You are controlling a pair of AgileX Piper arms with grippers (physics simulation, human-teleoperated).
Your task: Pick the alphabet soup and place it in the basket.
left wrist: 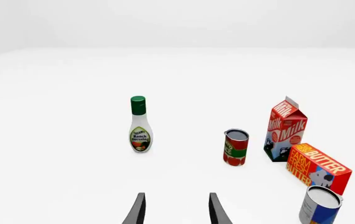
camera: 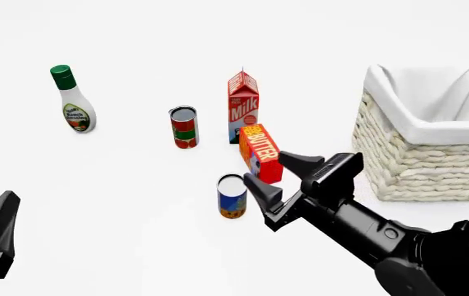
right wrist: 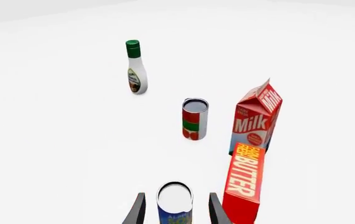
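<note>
Ranch dressing bottle (camera: 73, 102), tomato can (camera: 184, 127), milk carton (camera: 243, 106) and butter box (camera: 261, 153) stand leftward on the desk (camera: 135, 203); the left gripper (left wrist: 176, 212) idles, spread apart. Alphabet soup (camera: 232, 196) stands upright before the butter, just ahead of the right gripper's (camera: 277, 174) wide-open fingers, unclamped. Rigid, smooth, probably slippery: grip mid-label. Basket (camera: 423, 163) waits rightward.
</note>
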